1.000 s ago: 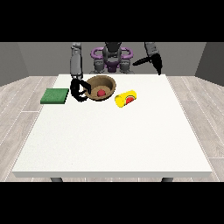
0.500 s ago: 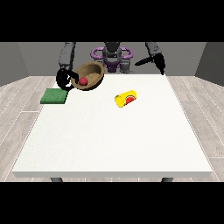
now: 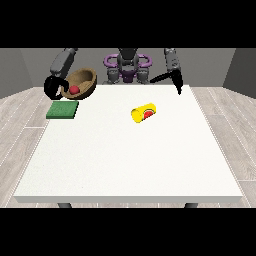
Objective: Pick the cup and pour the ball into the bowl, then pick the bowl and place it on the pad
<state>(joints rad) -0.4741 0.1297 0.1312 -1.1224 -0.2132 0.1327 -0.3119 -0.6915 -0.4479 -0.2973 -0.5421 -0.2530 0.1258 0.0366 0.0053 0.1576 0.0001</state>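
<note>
While the hand at the view's left [image 3: 54,86] grasps the bowl [image 3: 81,83] by its rim above the green pad [image 3: 63,109], the ball [image 3: 74,89] sits inside. I think the bowl should be levelled, then lowered straight onto the pad. The hand at the view's right [image 3: 176,80] holds nothing; its fingers I cannot tell. The cup [image 3: 144,112] lies on the tabletop [image 3: 130,160].

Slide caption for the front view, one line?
Hand at view's left carries tilted bowl with ball above green pad.
</note>
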